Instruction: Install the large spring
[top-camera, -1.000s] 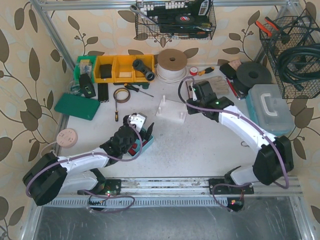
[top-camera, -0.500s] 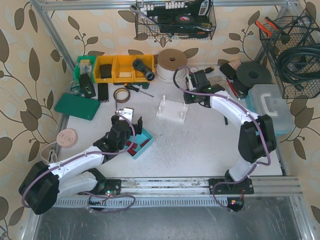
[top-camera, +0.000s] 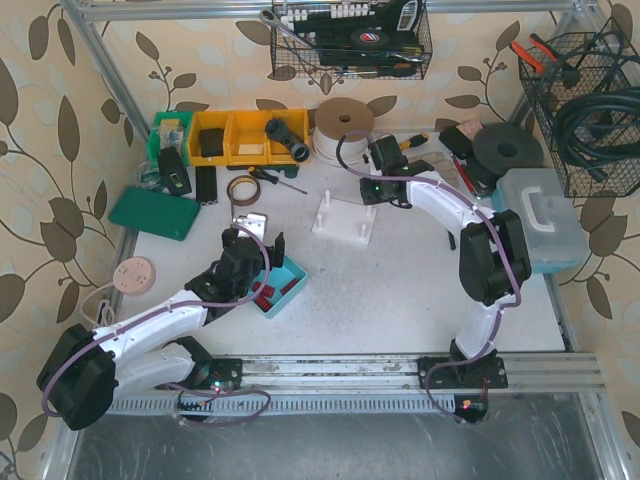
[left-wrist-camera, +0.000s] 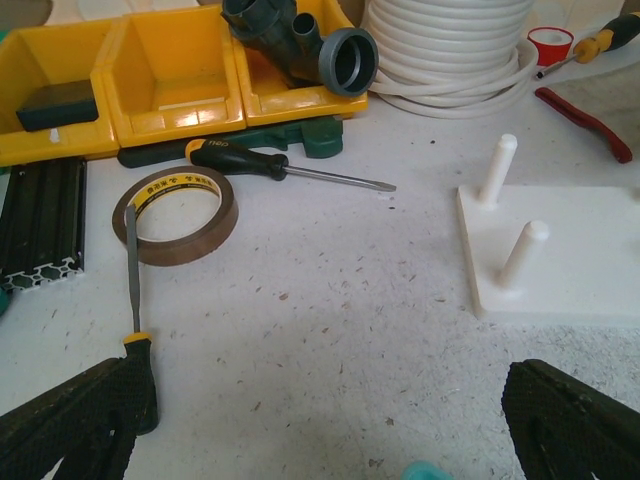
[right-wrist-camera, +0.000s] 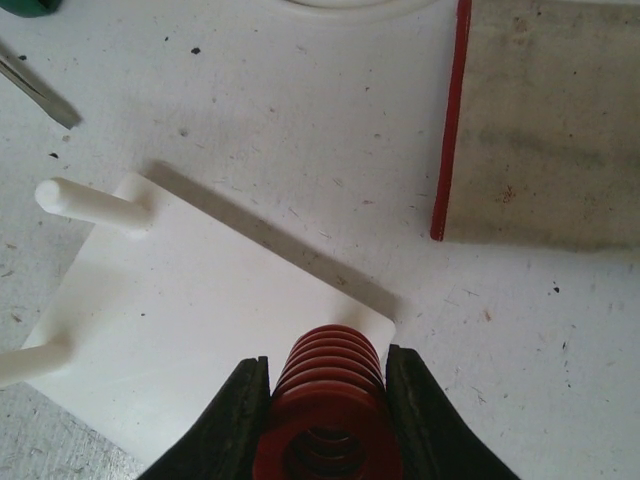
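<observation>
Carrying is judged in hand: large spring (right-wrist-camera: 325, 420) is clamped by right gripper (right-wrist-camera: 327, 356) at peg plate (right-wrist-camera: 220, 330) edge; left gripper (left-wrist-camera: 330, 430) is spread, empty; alignment onto a peg (right-wrist-camera: 90, 203) is needed next.

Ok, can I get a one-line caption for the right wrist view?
Right gripper clamped on a red spring, poised by a corner of the white peg base.

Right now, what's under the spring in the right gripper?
The white peg plate, near its corner; the two pegs in the wrist view stand off to the side, bare. The red spring, clamped in the right gripper, hides the patch directly beneath it.
</observation>
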